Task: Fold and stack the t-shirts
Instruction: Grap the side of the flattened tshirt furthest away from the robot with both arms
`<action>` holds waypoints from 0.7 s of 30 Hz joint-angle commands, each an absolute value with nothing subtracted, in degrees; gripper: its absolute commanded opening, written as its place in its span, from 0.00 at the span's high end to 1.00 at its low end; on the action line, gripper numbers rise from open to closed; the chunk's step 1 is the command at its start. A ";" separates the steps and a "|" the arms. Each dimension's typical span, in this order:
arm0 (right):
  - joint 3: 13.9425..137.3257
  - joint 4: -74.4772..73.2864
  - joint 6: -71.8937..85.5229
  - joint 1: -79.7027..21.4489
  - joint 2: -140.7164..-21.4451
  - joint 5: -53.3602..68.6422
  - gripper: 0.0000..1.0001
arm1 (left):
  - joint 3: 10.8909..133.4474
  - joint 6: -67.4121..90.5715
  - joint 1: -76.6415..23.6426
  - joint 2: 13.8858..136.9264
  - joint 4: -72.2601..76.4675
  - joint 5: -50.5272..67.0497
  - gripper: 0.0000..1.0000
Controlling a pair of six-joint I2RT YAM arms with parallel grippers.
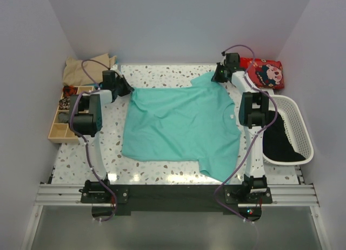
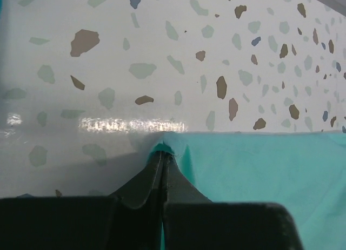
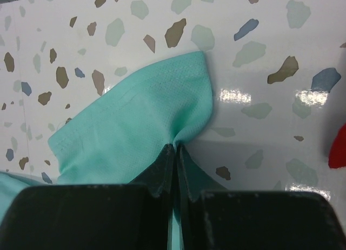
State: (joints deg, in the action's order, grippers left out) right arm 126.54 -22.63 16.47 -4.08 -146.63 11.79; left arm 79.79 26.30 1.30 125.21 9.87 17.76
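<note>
Wrist views only: left gripper (image 2: 162,151), right gripper (image 3: 174,147) tight on teal t-shirt (image 1: 178,126); overhead, probably likewise.

One teal-green fabric t-shirt (image 1: 178,128), one tan fabric heap (image 1: 81,69), one black fabric pile (image 1: 278,142). One white plastic mesh basket (image 1: 300,126), one wooden compartment tray (image 1: 57,132), one red printed cushion (image 1: 265,72).

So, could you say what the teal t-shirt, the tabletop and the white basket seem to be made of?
Teal t-shirt: soft matte knit fabric, with fine texture and creases. Tabletop: glossy terrazzo-look surface, speckled chips, glare; stone or laminate unclear. White basket: probably plastic, latticed walls.
</note>
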 commanded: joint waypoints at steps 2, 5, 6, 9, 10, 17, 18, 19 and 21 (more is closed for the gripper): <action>128.23 -18.64 16.00 -4.13 -145.37 15.55 1.00 | 84.11 26.72 0.79 126.47 14.68 21.36 1.00; 127.09 -16.53 16.08 -3.69 -143.79 17.23 1.00 | 85.25 25.32 0.79 125.51 14.77 21.09 1.00; 126.65 -16.09 16.17 -3.60 -142.66 17.14 1.00 | 85.08 24.96 0.79 124.99 15.11 20.31 1.00; 124.02 -14.85 16.26 -2.90 -140.37 14.52 1.00 | 83.94 23.12 1.14 122.79 15.56 18.38 1.00; 122.71 -14.85 16.09 -2.47 -138.97 11.80 1.00 | 83.41 22.33 1.23 122.35 15.73 18.20 1.00; 120.50 -14.59 14.50 -1.58 -136.41 8.87 1.00 | 80.69 21.18 3.16 120.68 16.52 18.19 1.00; 120.06 -14.24 14.50 -1.50 -136.15 8.96 1.00 | 80.25 21.09 3.34 120.33 16.78 17.76 1.00; 119.10 -13.28 14.59 -1.41 -135.62 8.88 1.00 | 78.50 21.35 3.86 119.89 17.31 17.75 1.00; 118.39 -12.66 14.68 -1.23 -134.56 9.31 1.00 | 76.47 21.62 4.30 118.48 19.85 18.54 1.00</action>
State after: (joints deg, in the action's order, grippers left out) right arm 119.83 -16.82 15.77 -1.76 -140.42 10.55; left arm 79.75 22.98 2.92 123.09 14.11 18.61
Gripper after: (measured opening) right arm 0.032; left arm 0.016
